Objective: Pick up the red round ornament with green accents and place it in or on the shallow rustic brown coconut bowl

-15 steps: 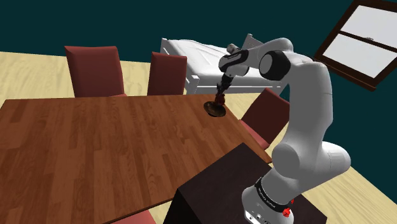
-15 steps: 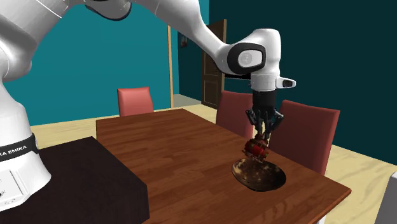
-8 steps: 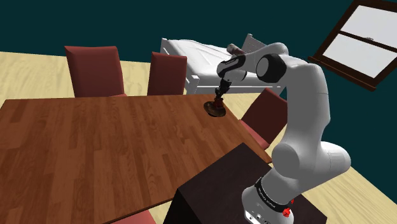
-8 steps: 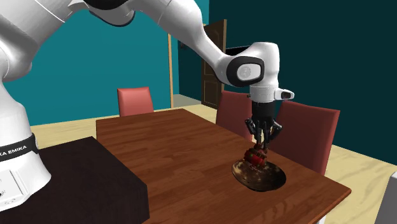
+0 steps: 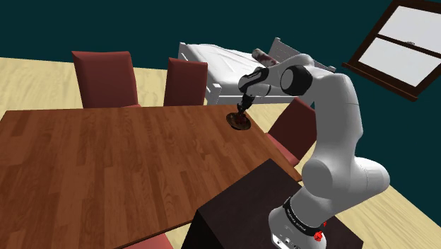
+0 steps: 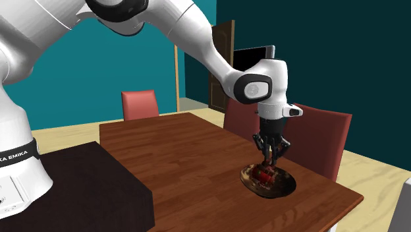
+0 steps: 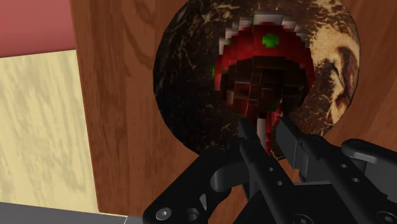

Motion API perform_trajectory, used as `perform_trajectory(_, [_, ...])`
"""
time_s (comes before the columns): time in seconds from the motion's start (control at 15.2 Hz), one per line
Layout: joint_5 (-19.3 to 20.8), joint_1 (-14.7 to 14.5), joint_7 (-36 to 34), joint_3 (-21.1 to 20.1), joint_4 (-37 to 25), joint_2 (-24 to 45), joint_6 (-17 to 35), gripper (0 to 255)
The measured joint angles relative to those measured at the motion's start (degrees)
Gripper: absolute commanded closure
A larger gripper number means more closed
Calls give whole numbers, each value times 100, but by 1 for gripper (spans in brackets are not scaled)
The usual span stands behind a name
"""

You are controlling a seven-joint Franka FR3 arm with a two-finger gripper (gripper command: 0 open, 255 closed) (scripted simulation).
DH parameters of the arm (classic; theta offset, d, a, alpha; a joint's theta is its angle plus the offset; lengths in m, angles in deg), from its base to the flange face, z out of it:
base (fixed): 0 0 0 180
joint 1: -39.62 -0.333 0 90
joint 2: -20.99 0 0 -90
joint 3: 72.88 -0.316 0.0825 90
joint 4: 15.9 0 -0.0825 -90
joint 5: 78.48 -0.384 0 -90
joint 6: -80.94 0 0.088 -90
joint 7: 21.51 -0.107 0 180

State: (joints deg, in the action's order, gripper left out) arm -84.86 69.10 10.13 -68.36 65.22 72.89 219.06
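Clasped ornament point(image 7: 264, 67) in coconut bowl point(image 7: 183, 86)

The arm point(image 5: 339, 127) rises from its base point(image 5: 304, 216), leans a little toward the shoulder view's right, and turns at a dark round joint point(image 5: 295, 79) into a short run to the left. In the second exterior view the forearm point(image 6: 191, 39) slopes down from the upper left to the wrist point(image 6: 255, 84), and the hand hangs nearly straight down beneath it. The black gripper point(image 6: 271, 158) points downward, low under the wrist. In the wrist view its two fingers point(image 7: 253, 145) stand close together with a narrow gap, clasping the top of the ornament point(image 7: 264, 70) between their tips.
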Motion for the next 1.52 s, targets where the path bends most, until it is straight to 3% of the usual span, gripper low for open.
perform_trajectory(0.4, [-2,-3,-3,-4,-34,36,26,255])
perform_trajectory(0.46, [-2,-3,-3,-3,-31,33,26,0])
perform_trajectory(0.86, [-2,-2,-4,-3,-29,42,21,0])
perform_trajectory(1.19, [28,-22,-11,34,201,-483,-268,0])
perform_trajectory(1.52, [32,-31,-16,38,266,-562,-288,0])
